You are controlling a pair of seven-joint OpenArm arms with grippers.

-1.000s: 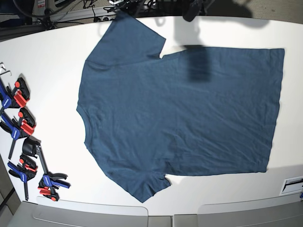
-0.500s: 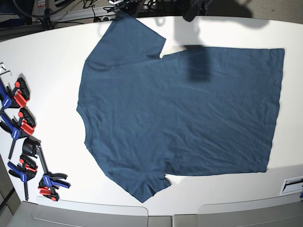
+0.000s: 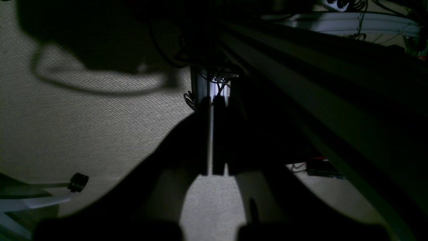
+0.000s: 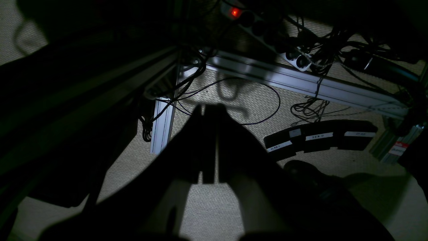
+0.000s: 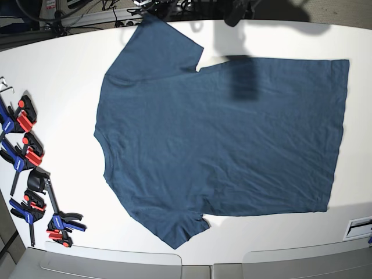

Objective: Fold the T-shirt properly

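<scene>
Left gripper (image 3: 211, 140): fingers pressed together with nothing between them; seen in its wrist view, dark, hanging off the table above beige carpet.
Right gripper (image 4: 210, 144): fingers likewise pressed together on nothing; beneath it lie carpet, loose cables and an aluminium frame rail (image 4: 301, 83).
T-shirt (image 5: 226, 139): spread flat and unfolded on the white table (image 5: 58, 87), covering most of its middle.
Long axis: runs across the base view, collar toward that view's left, hem toward its right.
Sleeves: one reaches the table's far edge at the top; the other points toward the near edge.
Hem edge: straight, lying close to the table's right side.
Open room: a bare strip left of the collar, then a row of red-and-blue clamps (image 5: 26, 157) along the left edge; a narrow bare band along the near edge.
</scene>
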